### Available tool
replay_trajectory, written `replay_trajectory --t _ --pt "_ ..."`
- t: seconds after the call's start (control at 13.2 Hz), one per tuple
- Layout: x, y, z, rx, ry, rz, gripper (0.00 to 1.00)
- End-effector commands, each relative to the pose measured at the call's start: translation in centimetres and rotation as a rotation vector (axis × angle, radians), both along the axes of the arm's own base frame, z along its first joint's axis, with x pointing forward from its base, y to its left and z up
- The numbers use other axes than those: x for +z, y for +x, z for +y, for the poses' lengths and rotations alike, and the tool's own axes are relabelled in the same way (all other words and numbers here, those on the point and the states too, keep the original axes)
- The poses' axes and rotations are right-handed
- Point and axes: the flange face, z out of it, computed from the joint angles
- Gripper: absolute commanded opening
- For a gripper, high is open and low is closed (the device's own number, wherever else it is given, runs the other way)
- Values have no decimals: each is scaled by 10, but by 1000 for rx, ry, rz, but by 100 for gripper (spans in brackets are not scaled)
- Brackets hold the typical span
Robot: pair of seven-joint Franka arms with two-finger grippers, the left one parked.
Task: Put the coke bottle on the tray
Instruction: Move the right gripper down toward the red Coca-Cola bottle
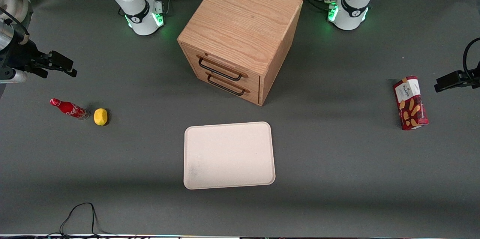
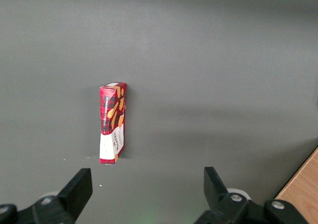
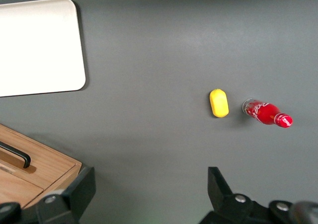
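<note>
Your end effector (image 3: 149, 194) hangs spread and empty, so watch the lemon (image 1: 100, 116) crowding the coke bottle (image 1: 69, 108) at its three o'clock, an easy bump.

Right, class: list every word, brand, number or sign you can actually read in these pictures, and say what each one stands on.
"WALKERS": white panel of the red biscuit box, toward the parked arm's end of the table.
White script on the coke bottle, lying beside the lemon: "Coca-Cola".
Smaller print on the biscuit box: unreadable.
Tray, drawer cabinet: no text.
Gripper, open above the table: no markings.
</note>
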Motion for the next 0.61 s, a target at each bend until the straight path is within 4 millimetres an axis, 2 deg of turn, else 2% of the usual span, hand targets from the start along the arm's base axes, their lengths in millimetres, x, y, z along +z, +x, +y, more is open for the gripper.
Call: replay_trajectory --t 0.0,0.23,0.3,0.38,0.53 --pt "8 0 1 -23 -18 28 100" --pt "6 1 -3 -15 -19 34 100" --pt "5 0 -10 -21 -19 37 100" --pt "5 0 -23 2 -16 38 100" --pt "-9 2 -64 62 -7 58 100"
